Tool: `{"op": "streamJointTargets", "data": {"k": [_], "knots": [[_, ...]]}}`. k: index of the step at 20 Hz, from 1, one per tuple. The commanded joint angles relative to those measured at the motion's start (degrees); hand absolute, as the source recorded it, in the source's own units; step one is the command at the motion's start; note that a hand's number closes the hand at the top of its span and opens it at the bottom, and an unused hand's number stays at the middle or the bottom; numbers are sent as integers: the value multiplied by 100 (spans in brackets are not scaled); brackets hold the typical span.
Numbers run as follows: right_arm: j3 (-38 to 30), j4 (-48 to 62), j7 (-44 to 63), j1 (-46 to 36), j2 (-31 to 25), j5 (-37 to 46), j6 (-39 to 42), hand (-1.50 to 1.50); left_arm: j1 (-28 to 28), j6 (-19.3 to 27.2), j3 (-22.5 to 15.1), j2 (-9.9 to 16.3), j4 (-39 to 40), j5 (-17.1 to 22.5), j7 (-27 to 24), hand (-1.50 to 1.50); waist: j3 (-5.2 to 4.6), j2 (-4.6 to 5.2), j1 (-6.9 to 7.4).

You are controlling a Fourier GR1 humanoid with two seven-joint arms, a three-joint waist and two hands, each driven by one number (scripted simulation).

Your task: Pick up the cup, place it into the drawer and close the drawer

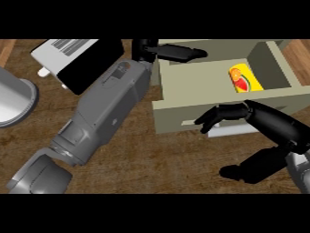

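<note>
cup (244,78) already lying inside open drawer (184,86), looks light, rigid, probably slick. right hand (227,114) on drawer front, fingers (207,119) curled at edge, good push spot. left hand (167,51) at back wall, fingers straight, holding nothing.

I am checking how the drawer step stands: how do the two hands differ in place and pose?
The left hand lies at the far rim of the open drawer; the right hand is at its front panel. The left hand's fingers stretch out; the right hand's curl against the front. Both are black, and neither holds the yellow cup.
</note>
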Motion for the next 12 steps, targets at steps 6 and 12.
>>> {"op": "streamJointTargets", "data": {"k": [6, 12], "knots": [[737, 1716, -940, 164, 250, 2492, -1155, -150, 512, -459, 111, 65, -153, 219, -459, -150, 4, -38, 680], [1227, 3726, -1798, -384, 593, 3335, -1628, -150, 933, -494, 160, 119, -514, 233, -518, -150, 4, -63, 820]]}}
